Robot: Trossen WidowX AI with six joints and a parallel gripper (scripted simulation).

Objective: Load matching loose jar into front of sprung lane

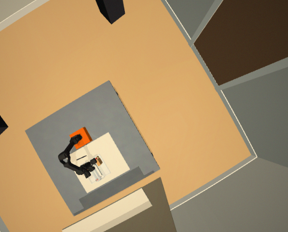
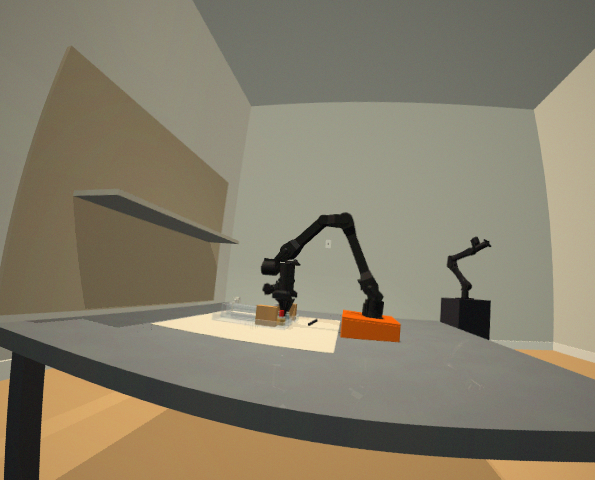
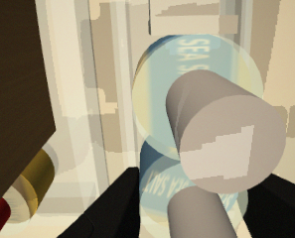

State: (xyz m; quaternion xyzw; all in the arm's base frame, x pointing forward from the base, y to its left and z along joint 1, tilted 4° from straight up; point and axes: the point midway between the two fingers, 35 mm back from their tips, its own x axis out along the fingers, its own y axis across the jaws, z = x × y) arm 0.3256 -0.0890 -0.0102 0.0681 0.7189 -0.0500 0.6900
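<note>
My gripper (image 1: 95, 160) (image 2: 285, 311) (image 3: 186, 174) is shut on a clear jar (image 3: 159, 184) with a grey cap and a pale blue "SEA SALT" label. The jar's lower part is hidden, so I cannot tell whether it touches the lane floor. A matching sea salt jar (image 3: 159, 94) is in the lane just ahead of it; the two look very close or touching. Its grey cap looms large and leans right in the wrist view; I cannot tell whether it is tilted. A pale plate-like part (image 3: 194, 24) is beyond it. The clear lane walls run along both sides.
A brown block (image 1: 99, 161) (image 2: 266, 314) (image 3: 15, 64) stands left in the wrist view, beside a gold jar (image 3: 40, 174) (image 2: 280, 313) with a red cap. A black stick (image 1: 81, 157) (image 2: 312, 321) lies on the cream mat (image 1: 113, 150) (image 2: 297, 343).
</note>
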